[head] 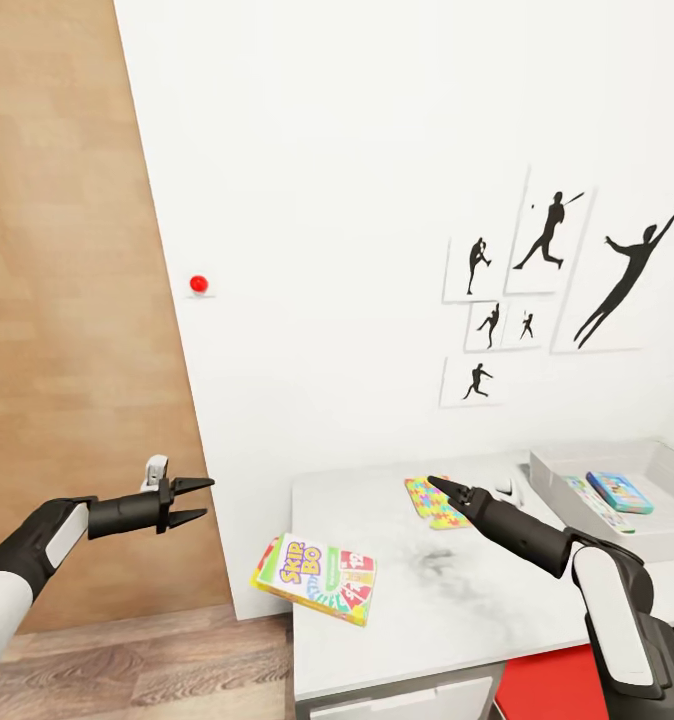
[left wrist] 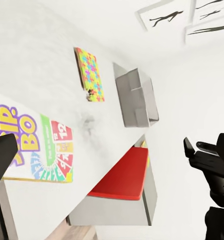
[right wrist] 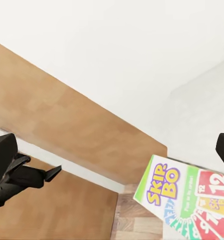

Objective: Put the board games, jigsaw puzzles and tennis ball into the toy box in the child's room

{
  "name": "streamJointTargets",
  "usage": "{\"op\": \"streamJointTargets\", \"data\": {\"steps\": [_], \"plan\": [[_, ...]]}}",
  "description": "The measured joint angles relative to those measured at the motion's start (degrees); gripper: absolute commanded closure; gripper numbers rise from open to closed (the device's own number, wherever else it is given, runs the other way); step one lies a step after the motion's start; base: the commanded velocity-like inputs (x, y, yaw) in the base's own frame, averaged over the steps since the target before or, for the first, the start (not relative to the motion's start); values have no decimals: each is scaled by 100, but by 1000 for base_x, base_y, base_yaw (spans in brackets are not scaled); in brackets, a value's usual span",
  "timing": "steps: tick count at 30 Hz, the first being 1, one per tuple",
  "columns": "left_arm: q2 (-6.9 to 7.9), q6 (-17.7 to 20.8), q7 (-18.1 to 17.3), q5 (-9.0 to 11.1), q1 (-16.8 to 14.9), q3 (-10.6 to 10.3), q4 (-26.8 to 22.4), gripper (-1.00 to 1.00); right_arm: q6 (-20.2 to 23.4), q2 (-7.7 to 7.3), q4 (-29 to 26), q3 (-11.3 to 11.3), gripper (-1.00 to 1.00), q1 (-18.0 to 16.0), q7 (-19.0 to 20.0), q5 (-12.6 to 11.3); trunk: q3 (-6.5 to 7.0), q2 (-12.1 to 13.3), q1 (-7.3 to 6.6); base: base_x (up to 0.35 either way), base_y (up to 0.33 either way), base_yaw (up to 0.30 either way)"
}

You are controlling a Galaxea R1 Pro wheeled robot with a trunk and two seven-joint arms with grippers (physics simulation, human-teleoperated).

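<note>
My left gripper (head: 199, 501) hung with its fingers spread, holding nothing, out past the white table's (head: 447, 610) left edge, in front of the wood-panelled wall (head: 67, 300). My right gripper (head: 439, 486) reached over the table, its tip above the bright jigsaw puzzle (head: 432, 502); I could not tell whether its fingers were apart. The Skip-Bo board game (head: 317, 578) lay flat on the table's left edge, partly overhanging it. The grey toy box (head: 567, 470) sat at the far right of the table, with a blue game box (head: 620, 492) and another flat item inside.
</note>
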Motion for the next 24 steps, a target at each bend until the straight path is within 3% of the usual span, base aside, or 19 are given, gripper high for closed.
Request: {"op": "streamJointTargets", "data": {"steps": [3, 9, 13, 24], "plan": [[-2, -6, 4, 0, 0, 0, 0, -100, 87, -3, -11, -2, -100, 0, 371, -16, -54, -121, 66, 0, 0, 0], [-3, -14, 9, 0, 0, 0, 0, -100, 140, -7, -18, -40, -100, 52, 1996, 11, -162, -362, 198, 0, 0, 0], [-9, -18, 10, 0, 0, 0, 0, -100, 144, -7, -19, -86, -100, 190, 2646, 29, -235, -523, 286, 0, 0, 0], [-13, -26, 10, -6, 0, 0, 0, -100, 144, -7, -19, -171, -100, 235, 2825, 34, -433, -965, 528, 0, 0, 0]]}}
